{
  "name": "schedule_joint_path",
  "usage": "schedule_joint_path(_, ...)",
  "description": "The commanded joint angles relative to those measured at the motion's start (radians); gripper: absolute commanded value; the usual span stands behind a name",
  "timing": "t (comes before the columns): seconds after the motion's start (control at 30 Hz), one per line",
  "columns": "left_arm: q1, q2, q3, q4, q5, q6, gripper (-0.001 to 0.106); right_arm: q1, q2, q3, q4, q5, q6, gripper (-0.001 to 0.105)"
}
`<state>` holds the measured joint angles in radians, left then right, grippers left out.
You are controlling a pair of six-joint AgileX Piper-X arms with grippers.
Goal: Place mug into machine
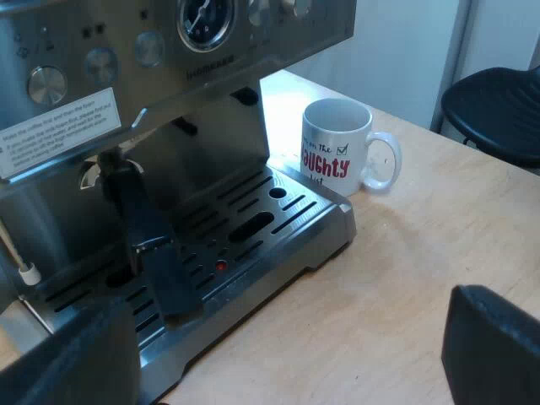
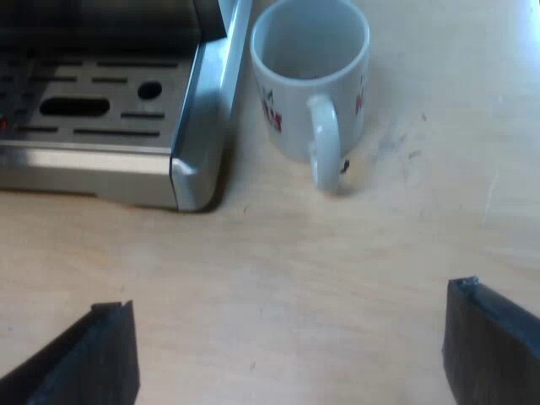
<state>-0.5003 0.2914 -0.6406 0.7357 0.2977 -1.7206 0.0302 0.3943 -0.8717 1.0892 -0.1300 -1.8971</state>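
1. left wrist view: the brushed stainless-steel espresso machine point(image 1: 126, 76) has a round glass-faced pressure gauge point(image 1: 205, 18) above and a slotted metal drip tray point(image 1: 325, 215) below. a dark matte holder handle point(image 1: 148, 245) juts out over the tray.
2. the white glazed ceramic mug point(image 1: 336, 145), cylindrical with red lettering, stands upright on the pale wooden table point(image 1: 422, 253). it is just beside the tray's corner, not on it.
3. the left gripper point(image 1: 291, 337) is spread wide and holds nothing; only table and tray edge lie between its black fingers.
4. right wrist view: the mug's looped handle point(image 2: 325, 156) faces the right gripper point(image 2: 291, 321), which is splayed and empty, near the mug but apart from it. the mug looks empty inside.
5. my judgement: this is the reach before the grasp, with the mug not yet lifted.
6. the next move calls for the right gripper to advance, close on the mug, raise it over the tray's rim and set it on the slotted grille. the glaze looks slick, so the grip should be firm and centred.
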Motion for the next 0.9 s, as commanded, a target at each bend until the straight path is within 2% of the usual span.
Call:
schedule_joint_path(0.03, -0.005, 0.001, -0.007, -0.009, -0.001, -0.007, 0.079, -0.001, -0.002, 0.004, -0.046, -0.010, -0.015, 0.078)
schedule_joint_path(0.23, -0.005, 0.001, -0.007, -0.009, -0.001, -0.007, 0.079, -0.001, 0.000, 0.064, -0.159, -0.010, -0.015, 0.078)
schedule_joint_path(0.3, -0.005, 0.001, -0.007, -0.009, -0.001, -0.007, 0.079, -0.001, 0.002, 0.135, -0.249, -0.010, -0.015, 0.078)
schedule_joint_path(0.53, -0.005, 0.001, -0.007, -0.009, -0.001, -0.007, 0.079, -0.001, 0.004, 0.272, -0.427, -0.010, -0.010, 0.078)
schedule_joint_path(0.6, -0.005, 0.001, -0.007, -0.009, -0.001, -0.007, 0.079, -0.001, 0.004, 0.359, -0.540, -0.010, -0.010, 0.078)
schedule_joint_path(0.7, -0.005, 0.001, -0.007, -0.009, -0.001, -0.007, 0.079, -0.001, 0.004, 0.375, -0.572, -0.010, -0.010, 0.078)
schedule_joint_path(0.73, -0.005, 0.001, -0.007, -0.009, -0.001, -0.007, 0.079, -0.001, 0.004, 0.433, -0.660, -0.010, -0.010, 0.078)
schedule_joint_path(0.8, -0.005, 0.001, -0.007, -0.009, -0.001, -0.007, 0.079, -0.001, 0.017, 0.489, -0.730, -0.008, -0.010, 0.078)
schedule_joint_path(0.9, -0.005, 0.001, -0.007, -0.009, -0.001, -0.007, 0.079, -0.001, 0.047, 0.537, -0.809, -0.006, -0.007, 0.078)
